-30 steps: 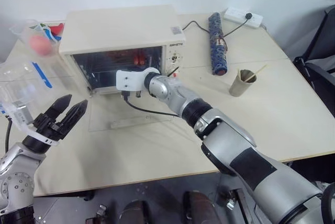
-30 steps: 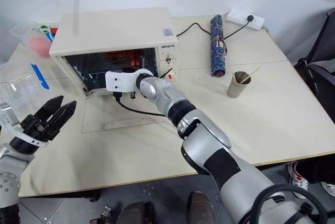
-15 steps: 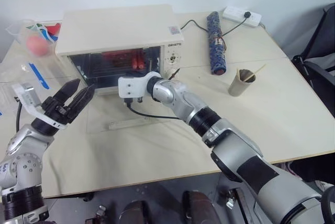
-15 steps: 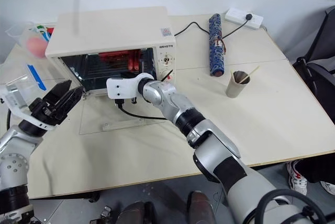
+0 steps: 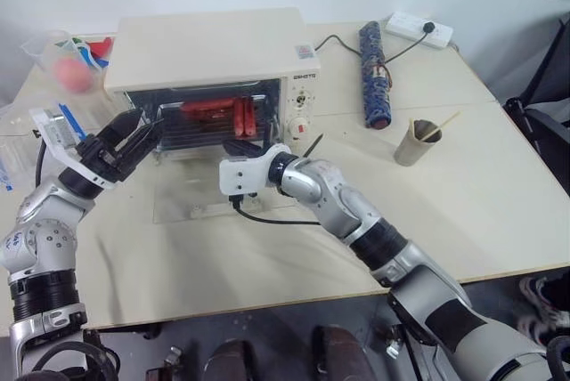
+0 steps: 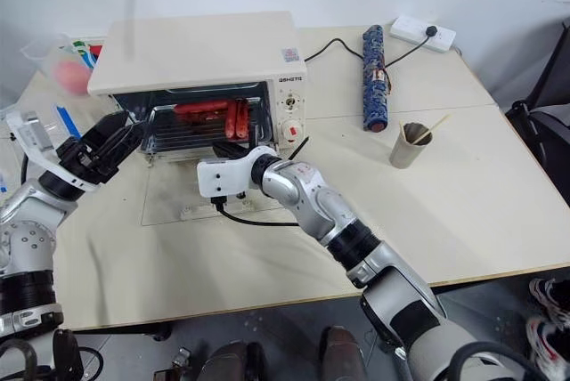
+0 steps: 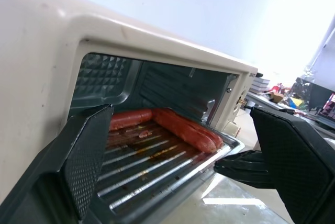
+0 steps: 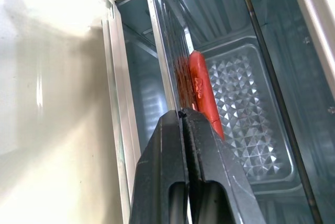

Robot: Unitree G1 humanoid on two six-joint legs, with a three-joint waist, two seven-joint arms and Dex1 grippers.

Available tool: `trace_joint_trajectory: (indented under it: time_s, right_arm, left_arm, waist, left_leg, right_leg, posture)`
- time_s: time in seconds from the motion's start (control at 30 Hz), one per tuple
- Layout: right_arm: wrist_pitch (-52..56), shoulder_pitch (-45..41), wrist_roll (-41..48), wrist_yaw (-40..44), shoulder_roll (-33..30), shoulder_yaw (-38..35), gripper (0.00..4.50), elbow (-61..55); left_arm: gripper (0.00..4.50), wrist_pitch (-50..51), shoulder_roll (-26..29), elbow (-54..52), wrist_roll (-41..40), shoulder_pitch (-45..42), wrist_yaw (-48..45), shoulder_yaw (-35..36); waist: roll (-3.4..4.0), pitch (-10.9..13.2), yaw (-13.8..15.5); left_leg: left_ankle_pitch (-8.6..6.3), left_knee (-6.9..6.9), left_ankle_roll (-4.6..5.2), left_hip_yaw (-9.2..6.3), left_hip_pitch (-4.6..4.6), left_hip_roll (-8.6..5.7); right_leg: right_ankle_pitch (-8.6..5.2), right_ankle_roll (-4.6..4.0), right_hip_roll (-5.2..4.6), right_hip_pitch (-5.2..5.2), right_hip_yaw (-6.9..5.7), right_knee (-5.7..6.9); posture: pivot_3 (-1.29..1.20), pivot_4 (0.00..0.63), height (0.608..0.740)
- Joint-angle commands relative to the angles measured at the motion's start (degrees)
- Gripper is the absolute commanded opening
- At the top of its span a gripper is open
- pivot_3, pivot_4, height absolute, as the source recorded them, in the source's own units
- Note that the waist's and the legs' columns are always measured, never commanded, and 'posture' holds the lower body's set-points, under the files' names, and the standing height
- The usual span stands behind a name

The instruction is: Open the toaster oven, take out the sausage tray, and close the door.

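Note:
The cream-white toaster oven point(image 5: 209, 43) stands at the back of the table. Its glass door point(image 5: 191, 201) lies open, flat on the table in front of it. The silver sausage tray point(image 7: 157, 166) sticks partly out of the opening, with red sausages point(image 5: 240, 116) lying on it. My right gripper point(image 5: 239, 144) is shut on the tray's front rim, which also shows in the right wrist view point(image 8: 183, 113). At the oven's left front corner my left gripper point(image 5: 147, 125) hangs open. Its fingers point(image 7: 89, 156) stand wide on either side of the tray and touch nothing.
Clear plastic boxes point(image 5: 22, 132) and a cup holding something pink point(image 5: 69, 68) stand at the left. Right of the oven lie a blue roll point(image 5: 374, 74), a white power strip point(image 5: 423, 29) and a paper cup with a stick point(image 5: 416, 141).
My right gripper has drawn back toward me and the tray has slid partly out of the oven. My left gripper has risen and gone forward to the oven's left front.

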Motion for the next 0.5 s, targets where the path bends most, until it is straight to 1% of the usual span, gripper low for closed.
trace_joint_trajectory:
  time_s: [0.03, 0.3, 0.5]
  right_arm:
    - [-0.73, 1.5, 0.83, 0.6, -1.44, -1.76, 0.02, -6.27]
    - [-0.52, 6.76, -0.79, 1.53, -4.16, -1.02, 0.02, -12.99]
    - [-0.27, 8.51, -1.57, 1.94, -4.73, -0.83, 0.02, -13.97]
  left_arm:
    - [4.5, -1.92, 1.05, 2.37, 1.62, -3.08, -1.7, -0.06]
    - [4.5, -2.86, 0.8, 5.33, 3.28, -5.08, -3.06, -0.24]
    - [4.5, -3.46, 0.73, 6.76, 4.15, -5.64, -3.65, -0.31]
  waist:
    - [-0.01, 0.0, 0.11]
    - [-0.02, -0.01, 0.04]
    - [-0.02, -0.01, 0.11]
  left_leg:
    - [0.0, 0.01, 0.0, -0.04, 0.0, 0.0]
    - [0.02, 0.03, -0.04, -0.08, 0.0, 0.0]
    - [0.02, 0.08, -0.04, -0.08, 0.0, 0.0]
  right_leg:
    - [0.0, 0.0, 0.0, 0.03, -0.04, 0.0]
    - [0.0, 0.0, 0.0, 0.06, -0.12, 0.0]
    - [0.0, 0.0, 0.0, 0.07, -0.12, 0.0]
  posture:
    - [0.0, 0.15, 0.74]
    - [0.0, 0.15, 0.74]
    - [0.0, 0.15, 0.74]
